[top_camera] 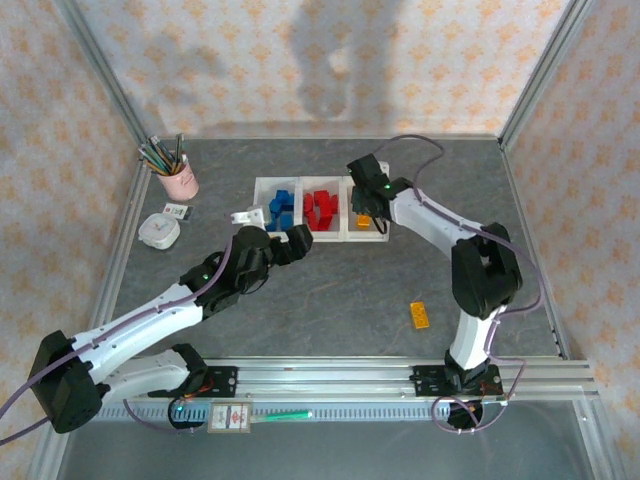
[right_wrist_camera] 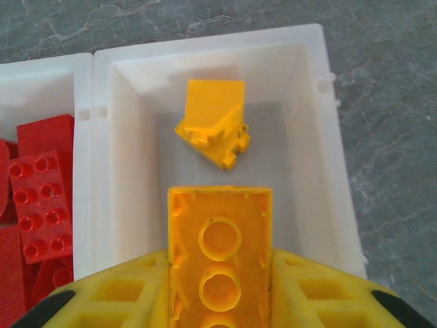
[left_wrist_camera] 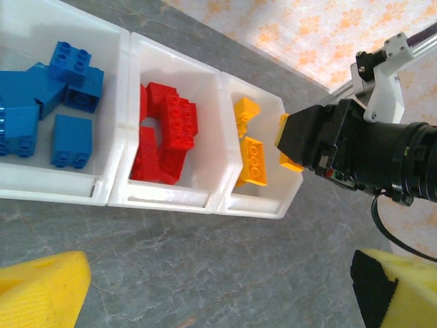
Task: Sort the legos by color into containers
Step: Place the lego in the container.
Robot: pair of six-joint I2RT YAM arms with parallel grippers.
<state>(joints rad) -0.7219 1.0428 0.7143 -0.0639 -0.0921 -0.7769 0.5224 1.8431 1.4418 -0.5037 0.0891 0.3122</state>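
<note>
Right gripper (right_wrist_camera: 220, 294) is pinching one yellow brick (right_wrist_camera: 220, 236) by its long sides, hollow underside facing the wrist camera. The brick's long axis is running straight out from the jaws toward the far wall of the right-hand bin (right_wrist_camera: 326, 123), the end compartment of the row of containers (left_wrist_camera: 160, 200).

The deciding relation: the held brick is hanging over the open mouth of that bin, inside its walls and apart from the yellow wedge (right_wrist_camera: 213, 121) lying on the floor near the far end. In the left wrist view a flat yellow brick (left_wrist_camera: 251, 160) is also lying in the same compartment. Judged from this, a release would be dropping the piece among its own colour.

Red bricks (left_wrist_camera: 171, 130) are filling the middle bin and blue bricks (left_wrist_camera: 51, 89) the left one.

Left gripper (left_wrist_camera: 218, 290) is hovering just in front of the row with its pads (left_wrist_camera: 48, 290) spread wide, carrying nothing.

One orange-yellow brick (top_camera: 419, 314) is lying loose on the table (top_camera: 350, 290), well apart from the bins and nearer the right arm's base, so that arm is probably the better placed for it.
</note>
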